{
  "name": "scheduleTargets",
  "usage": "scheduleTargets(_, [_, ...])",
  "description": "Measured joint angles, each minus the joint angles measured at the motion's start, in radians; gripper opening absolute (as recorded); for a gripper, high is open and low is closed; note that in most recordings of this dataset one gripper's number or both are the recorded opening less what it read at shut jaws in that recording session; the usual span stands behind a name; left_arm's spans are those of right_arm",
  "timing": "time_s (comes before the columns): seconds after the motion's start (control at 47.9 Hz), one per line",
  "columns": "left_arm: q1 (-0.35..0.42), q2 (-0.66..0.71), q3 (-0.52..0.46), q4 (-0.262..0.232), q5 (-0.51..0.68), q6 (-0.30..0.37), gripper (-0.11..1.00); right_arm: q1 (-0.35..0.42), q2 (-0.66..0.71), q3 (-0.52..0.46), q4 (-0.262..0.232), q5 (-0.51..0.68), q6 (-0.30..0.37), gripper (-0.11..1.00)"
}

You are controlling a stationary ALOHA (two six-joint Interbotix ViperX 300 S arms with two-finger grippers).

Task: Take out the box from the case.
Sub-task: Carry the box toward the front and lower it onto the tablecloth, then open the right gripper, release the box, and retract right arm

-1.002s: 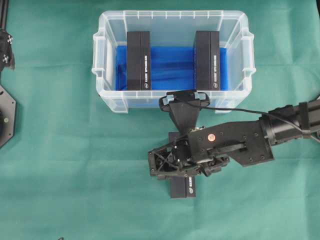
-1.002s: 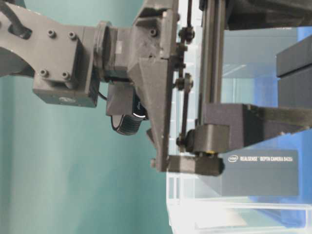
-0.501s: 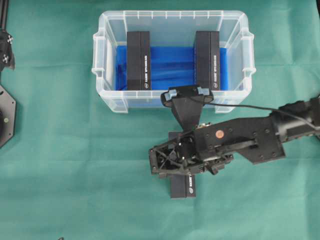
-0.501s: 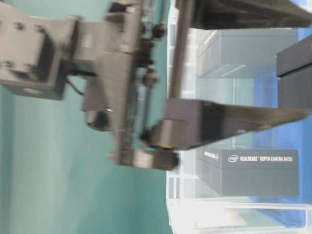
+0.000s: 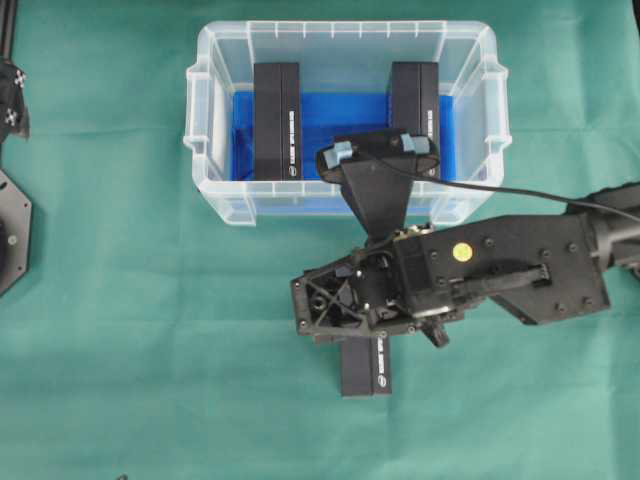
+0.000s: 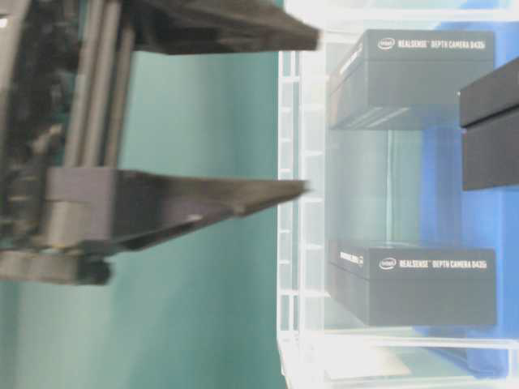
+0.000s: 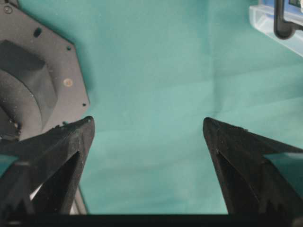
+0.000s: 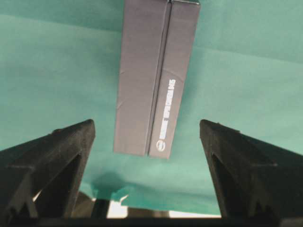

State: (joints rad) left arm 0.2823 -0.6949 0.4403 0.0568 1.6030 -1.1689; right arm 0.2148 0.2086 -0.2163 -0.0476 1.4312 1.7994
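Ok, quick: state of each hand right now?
Left hand: open, holding nothing.
Right hand: open, empty, above the box lying on the cloth.

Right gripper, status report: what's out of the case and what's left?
Right gripper open, empty, above one box lying on the cloth. Left gripper open, idle. Two boxes upright in case. Nothing in the way.

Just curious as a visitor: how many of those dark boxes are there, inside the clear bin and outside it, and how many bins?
Dark boxes inside the bin: 2
Dark boxes on the green cloth: 1
Clear bins: 1
Total: 4
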Motion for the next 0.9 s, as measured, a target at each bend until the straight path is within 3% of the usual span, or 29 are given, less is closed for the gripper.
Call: scheduleTargets(0.897, [0.0,0.0,0.0,0.0,-0.003,0.0,0.95,0.011,0.0,-0.032,-0.018,0.109,0.003,0.88])
